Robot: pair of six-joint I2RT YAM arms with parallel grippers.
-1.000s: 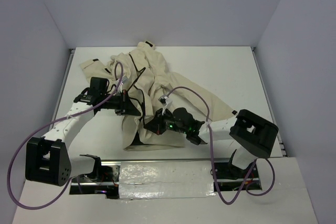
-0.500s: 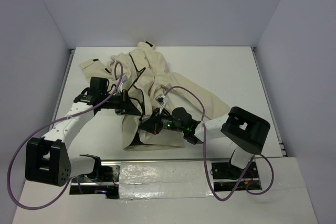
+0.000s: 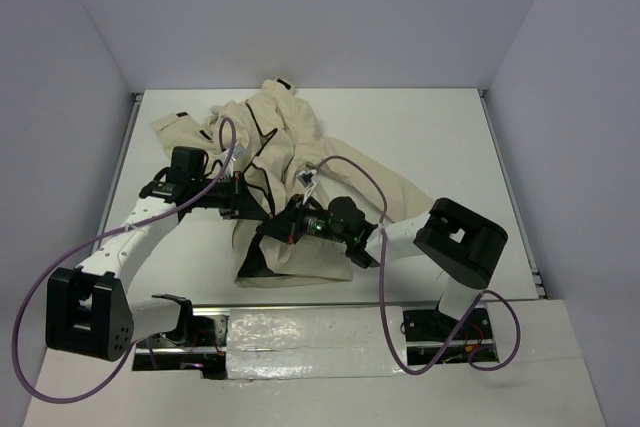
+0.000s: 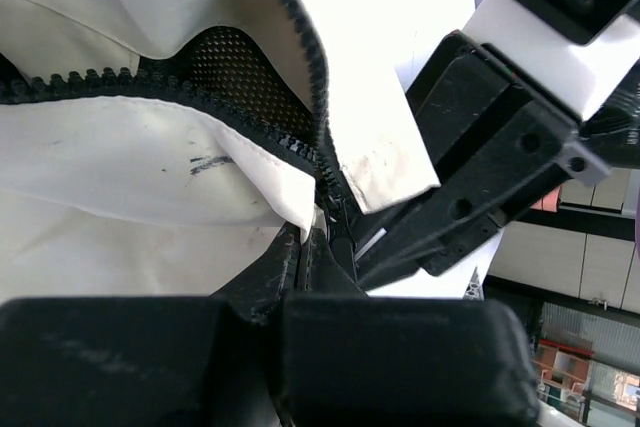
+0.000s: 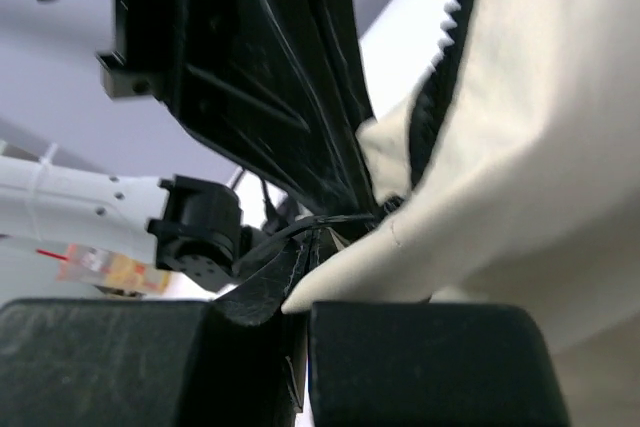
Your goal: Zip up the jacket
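The cream jacket [image 3: 300, 147] lies crumpled mid-table, its dark zipper [image 4: 300, 37] spread open in a V above the slider. My left gripper [image 3: 262, 211] is shut on the jacket's edge just below where the two rows of teeth meet [image 4: 308, 239]. My right gripper [image 3: 276, 231] comes in from the right, tip to tip with the left one. It is shut on a thin dark zipper pull [image 5: 312, 252], with a cream fold of the jacket [image 5: 520, 147] lying against its fingers. The slider itself is mostly hidden between the two grippers.
The white table [image 3: 430, 137] is walled at the back and both sides. A shiny metal strip [image 3: 300, 332] runs along the near edge between the arm bases. Purple cables [image 3: 350, 172] loop over the jacket and beside both arms.
My right arm has swung left, bringing its gripper closer to the left gripper at the zipper. The left arm has hardly moved. Both grippers stay shut.
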